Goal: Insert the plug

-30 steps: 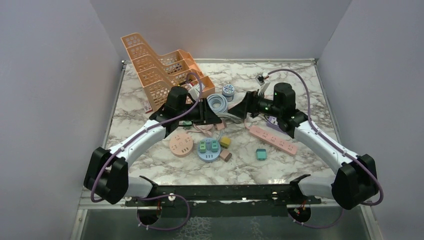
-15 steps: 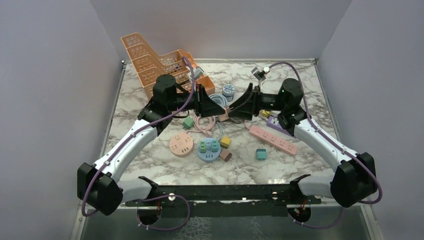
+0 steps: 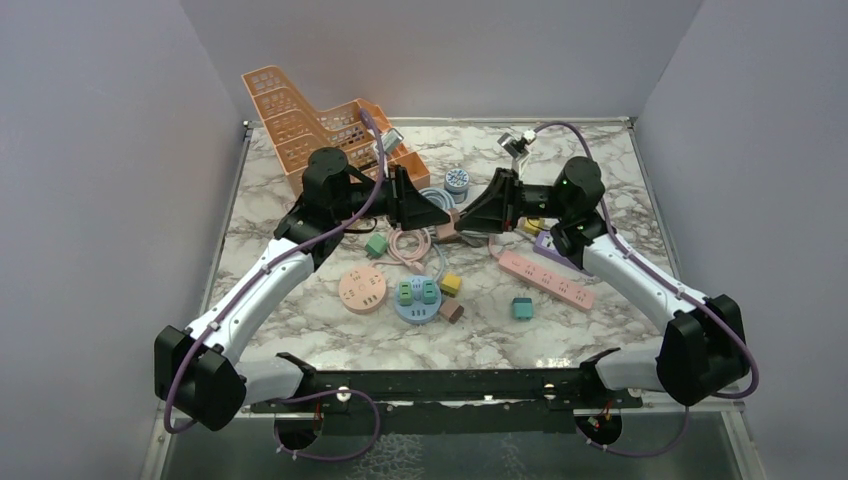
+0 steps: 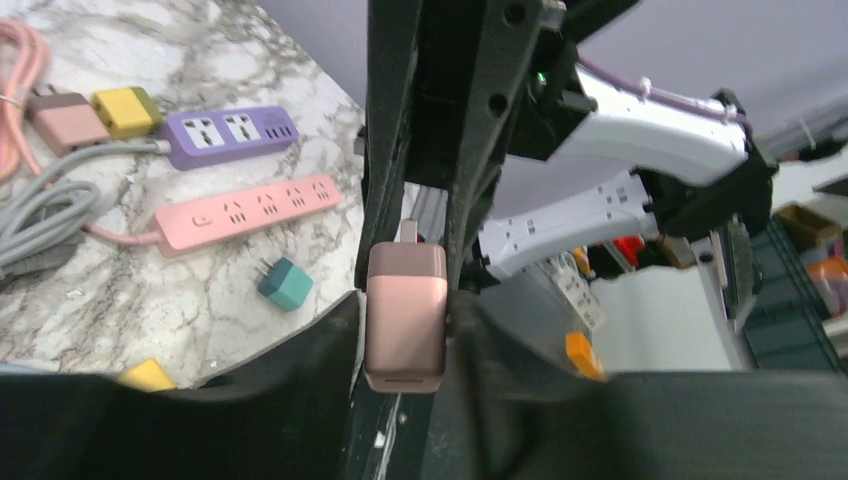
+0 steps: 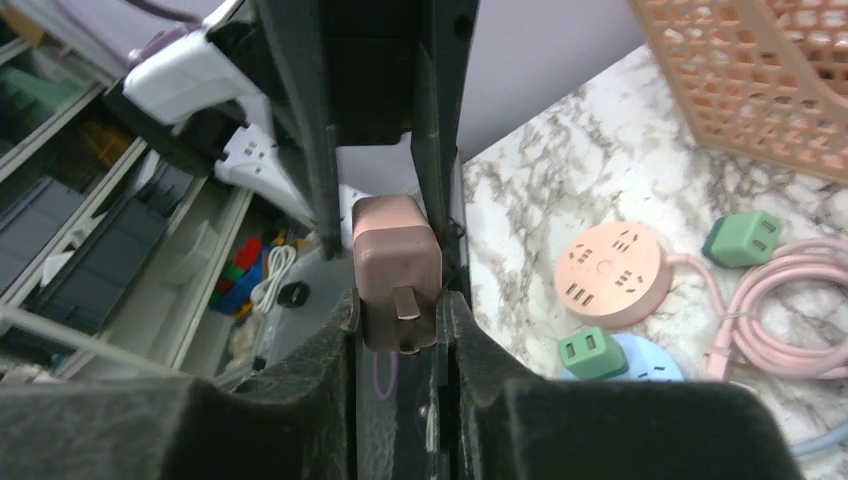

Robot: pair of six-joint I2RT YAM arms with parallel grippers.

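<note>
We find the right claw (image 5: 400,312) now clamped onto the pink plug (image 5: 396,262), right of the orange basket (image 3: 318,140). The left claw (image 4: 405,340) has just let go of it. Handover likely; insertion pending.

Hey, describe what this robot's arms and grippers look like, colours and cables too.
Both the left arm and right arm have white links between bulky black joints, with a lilac cable looping along each. The left gripper and right gripper are black with two long, tapering fingers. A green light glows near the right wrist.
</note>
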